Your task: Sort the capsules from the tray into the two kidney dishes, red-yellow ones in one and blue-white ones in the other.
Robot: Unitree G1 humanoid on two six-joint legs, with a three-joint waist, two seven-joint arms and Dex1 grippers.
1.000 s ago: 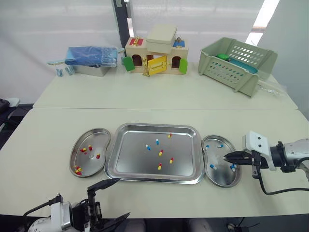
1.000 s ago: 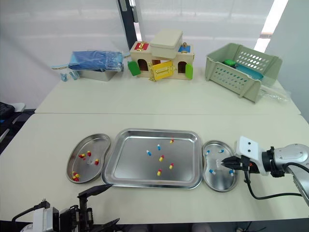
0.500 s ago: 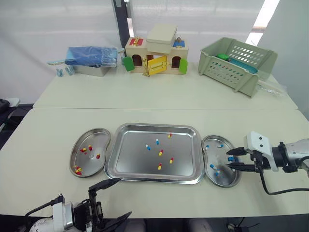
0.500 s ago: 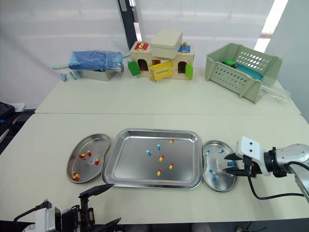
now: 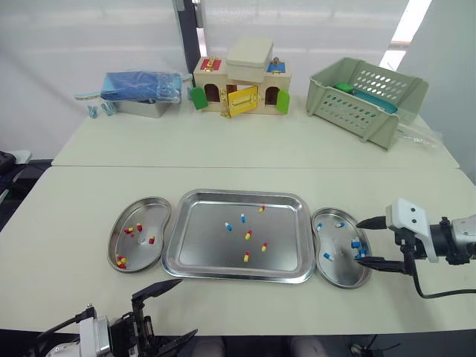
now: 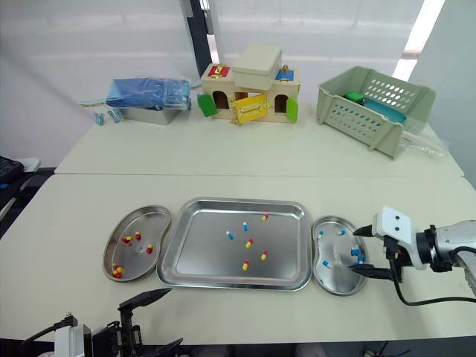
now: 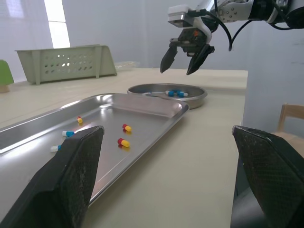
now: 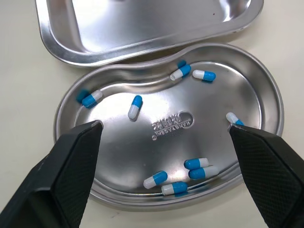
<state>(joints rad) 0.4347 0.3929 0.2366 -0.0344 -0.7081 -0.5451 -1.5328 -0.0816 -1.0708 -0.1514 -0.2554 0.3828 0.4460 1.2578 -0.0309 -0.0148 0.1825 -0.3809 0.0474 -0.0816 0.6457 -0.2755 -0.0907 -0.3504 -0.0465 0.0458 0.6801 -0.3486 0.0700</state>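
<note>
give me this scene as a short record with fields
tray: holds 4 red-yellow capsules, 2 blue-white capsules
left dish: red-yellow capsules only
right dish: blue-white capsules only
right tool: open, empty, over the right dish
left tool: open, empty, at the near edge of the table

Head pair, wrist cams share tray (image 5: 208, 249).

two kidney dishes (image 5: 152, 212) (image 5: 338, 271), one tray (image 5: 208, 245) holding six capsules (image 5: 248, 235).
</note>
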